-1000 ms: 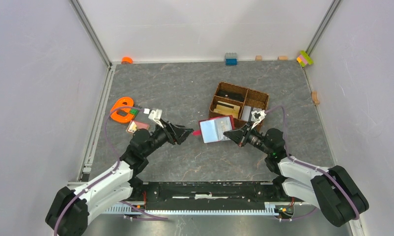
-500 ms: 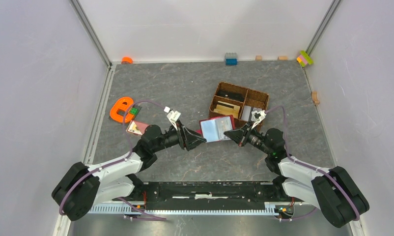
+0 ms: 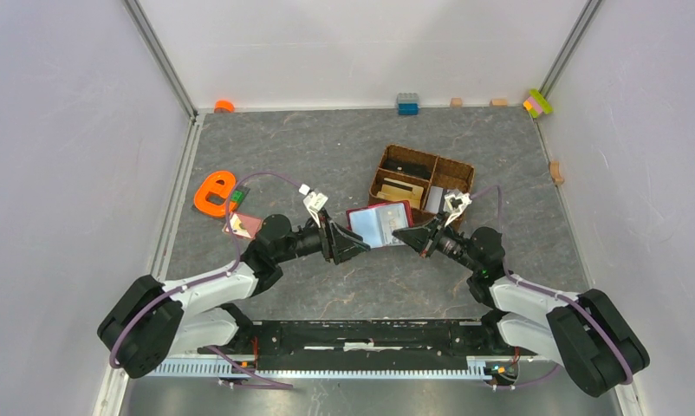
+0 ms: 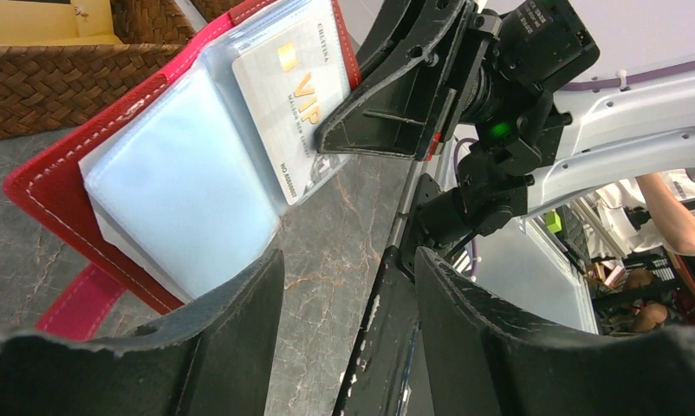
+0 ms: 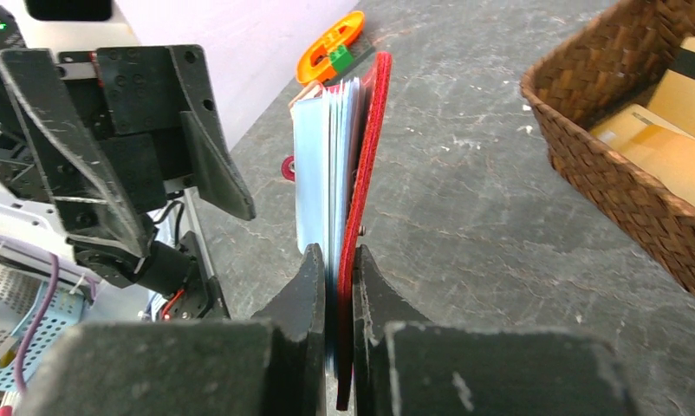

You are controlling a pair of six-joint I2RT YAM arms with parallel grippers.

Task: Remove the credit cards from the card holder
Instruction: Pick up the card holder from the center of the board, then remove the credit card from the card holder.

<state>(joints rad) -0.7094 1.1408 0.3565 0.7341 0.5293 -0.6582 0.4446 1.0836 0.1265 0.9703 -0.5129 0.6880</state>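
Observation:
The dark red card holder is open and held off the table, its clear sleeves facing my left arm. In the left wrist view its red cover frames light blue sleeves and a white-grey VIP card. My right gripper is shut on the holder's right edge; in the right wrist view the jaws pinch the red cover and the sleeves edge-on. My left gripper is open and empty, just left of the holder, its jaws apart beside the sleeves.
A brown wicker basket with cards in its compartments stands just behind the holder, also in the right wrist view. An orange toy and a tan card lie at left. Small blocks line the back wall.
My left arm has swung right and slightly back until its open gripper sits beside the holder's left edge. The right gripper keeps holding the holder, which shifted slightly up.

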